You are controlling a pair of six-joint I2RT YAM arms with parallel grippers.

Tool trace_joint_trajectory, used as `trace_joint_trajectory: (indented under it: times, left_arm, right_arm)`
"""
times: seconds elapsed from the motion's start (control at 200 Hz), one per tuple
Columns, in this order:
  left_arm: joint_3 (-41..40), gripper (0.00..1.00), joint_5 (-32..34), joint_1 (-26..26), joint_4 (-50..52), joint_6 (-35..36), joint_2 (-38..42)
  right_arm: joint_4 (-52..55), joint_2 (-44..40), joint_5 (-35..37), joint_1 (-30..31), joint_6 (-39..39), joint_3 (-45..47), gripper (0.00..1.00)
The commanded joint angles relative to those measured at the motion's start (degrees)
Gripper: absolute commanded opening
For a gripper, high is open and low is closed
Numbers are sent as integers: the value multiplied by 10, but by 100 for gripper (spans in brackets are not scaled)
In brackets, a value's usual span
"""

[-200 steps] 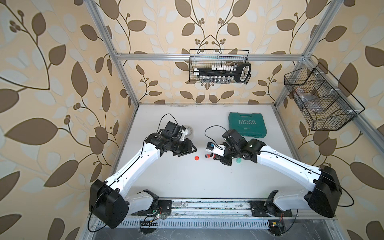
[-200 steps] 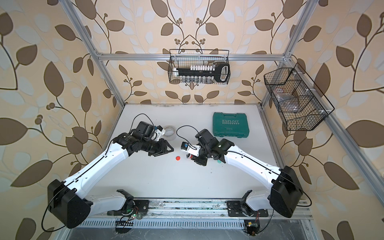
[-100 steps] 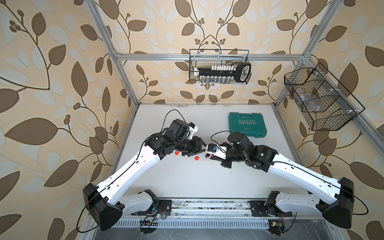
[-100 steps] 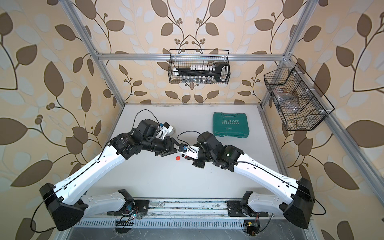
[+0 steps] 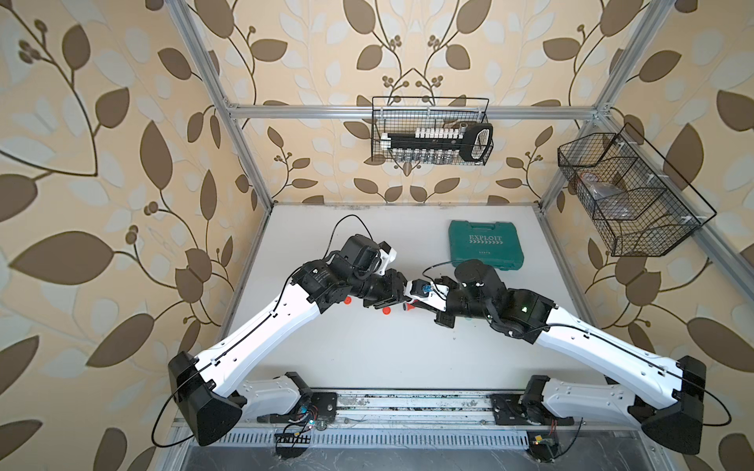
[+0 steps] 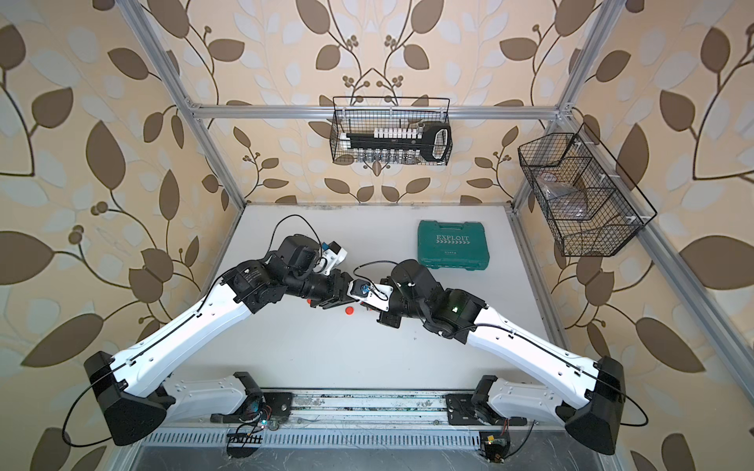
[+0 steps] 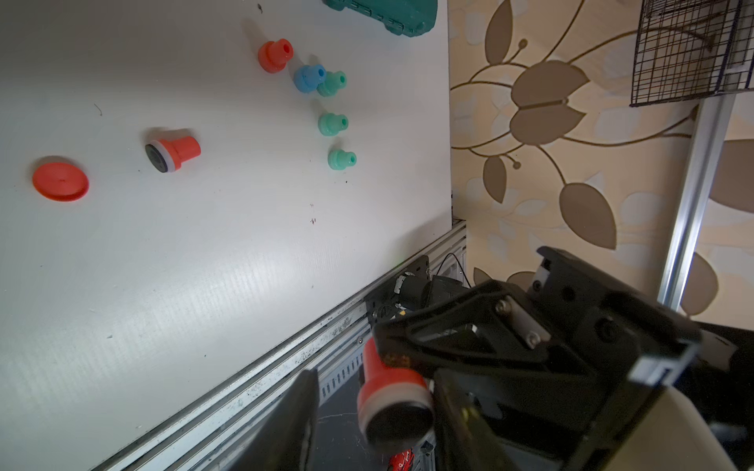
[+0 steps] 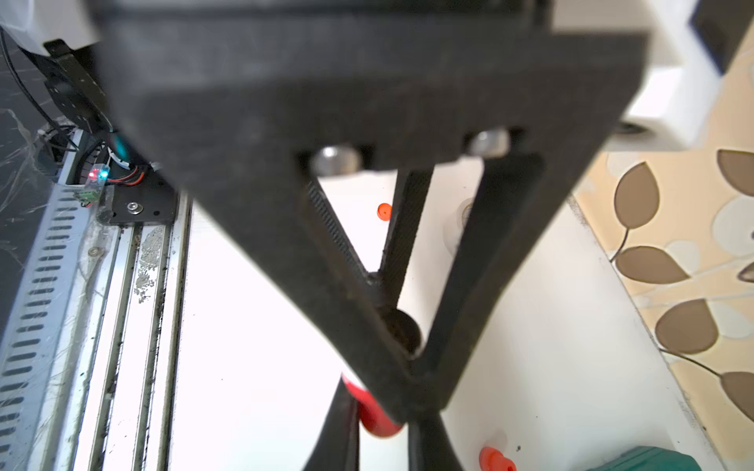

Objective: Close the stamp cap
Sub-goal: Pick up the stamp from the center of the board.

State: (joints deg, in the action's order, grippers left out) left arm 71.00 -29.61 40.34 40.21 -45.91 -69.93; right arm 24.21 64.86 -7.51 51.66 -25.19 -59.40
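A red stamp (image 7: 387, 387) with a white ring and a bare black face hangs above the table. My right gripper (image 7: 381, 346) is shut on its red handle (image 8: 377, 420). My left gripper (image 7: 377, 412) faces it tip to tip and is open; the stamp's head sits between its fingers (image 7: 293, 420), with a gap on one side. In both top views the left gripper (image 5: 402, 291) and the right gripper (image 5: 414, 301) meet over the table's middle and hide the held stamp. The red cap (image 7: 60, 181) lies flat on the table, also visible in both top views (image 5: 386, 311) (image 6: 349, 310).
A second uncapped red stamp (image 7: 173, 153) lies on its side near the cap. Farther right stand a red stamp (image 7: 275, 55), a blue one (image 7: 309, 77) and three green ones (image 7: 332, 123). A teal case (image 5: 486, 244) sits at the back right. Wire baskets (image 5: 432, 130) hang on the walls.
Both arms have swung in toward each other and lifted. My left gripper came right from near the back left, and now the two grippers meet tip to tip.
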Motion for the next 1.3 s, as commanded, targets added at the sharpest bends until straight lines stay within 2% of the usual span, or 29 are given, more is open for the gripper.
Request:
trace_joint_trajectory:
  times: [0.0, 0.24, 0.64, 0.915, 1.065, 1.295]
  left_arm:
    - [14, 46, 11, 8, 0, -7, 4]
    - [23, 41, 6, 13, -4, -11, -3]
    - [23, 35, 9, 24, -7, -25, -5]
    - [25, 36, 10, 29, -10, -27, -8]
    - [25, 36, 9, 30, -13, -50, -6]
    - [19, 36, -11, 30, -38, -71, 1]
  right_arm:
    - [-28, -18, -3, 4, 8, 12, 3]
    - [-29, -18, -1, 8, 4, 11, 3]
    - [-30, -9, 71, 32, -3, -5, 3]
    - [-13, 12, 125, 58, -7, -28, 4]
    - [-25, 4, 140, 62, 0, -25, 3]
    - [-67, -28, 105, 62, 7, 4, 4]
